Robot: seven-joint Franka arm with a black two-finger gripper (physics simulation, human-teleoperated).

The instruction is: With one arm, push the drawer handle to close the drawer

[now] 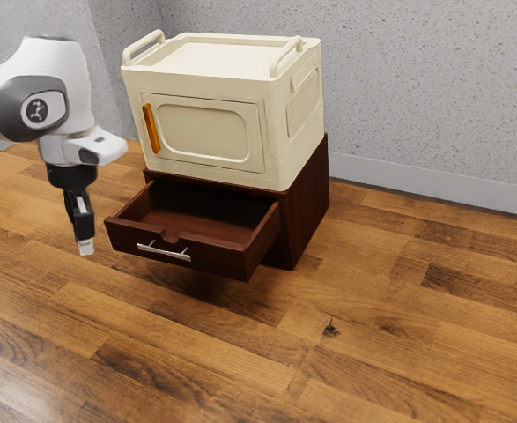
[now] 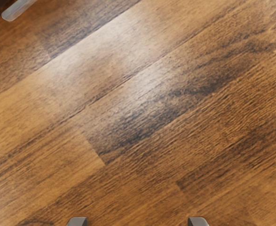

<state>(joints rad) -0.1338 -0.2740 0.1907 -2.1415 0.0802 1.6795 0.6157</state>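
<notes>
In the exterior view my gripper (image 1: 84, 245) points down above the wood surface, just to the left of the dark red-brown drawer (image 1: 201, 256) and touching nothing. The drawer is pulled well out of its cabinet (image 1: 306, 207), and its inside looks bare. A thin silver handle (image 1: 164, 253) runs across its front panel. In the wrist view my gripper (image 2: 138, 221) is open, its two grey fingertips wide apart with wood between them. The handle (image 2: 16, 10) pokes in at the corner beside the dark drawer edge.
A cream box (image 1: 201, 97) with an orange door handle (image 1: 151, 129) and two top rails sits on the cabinet. Grey speckled walls (image 1: 417, 79) rise behind. Wood planks (image 1: 399, 335) stretch out in front of and beside the cabinet.
</notes>
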